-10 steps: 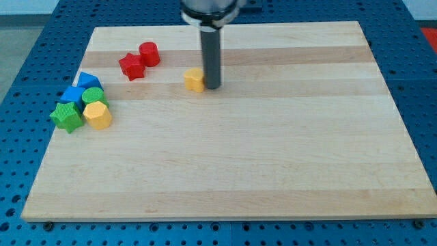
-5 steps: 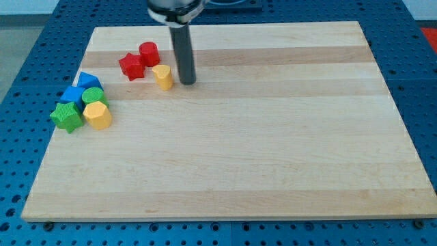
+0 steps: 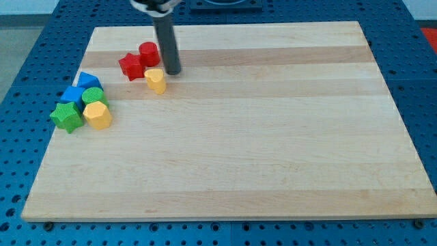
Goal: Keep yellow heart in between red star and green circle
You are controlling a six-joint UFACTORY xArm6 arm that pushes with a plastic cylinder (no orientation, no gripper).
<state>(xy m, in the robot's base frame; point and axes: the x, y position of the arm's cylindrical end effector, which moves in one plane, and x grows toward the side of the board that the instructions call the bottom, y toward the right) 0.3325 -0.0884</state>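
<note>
- My tip (image 3: 171, 72) sits just at the upper right of the yellow heart (image 3: 156, 80), touching or nearly so; I have a bare rod, no pincer.
- The yellow heart lies just right of the red star (image 3: 131, 66), below the red cylinder (image 3: 149, 53).
- The green circle (image 3: 93, 96) is packed in the left cluster with two blue blocks (image 3: 80, 87), a green star (image 3: 67, 117) and a yellow hexagon (image 3: 98, 115).
- I can read no writing on the wooden board (image 3: 273, 137).
</note>
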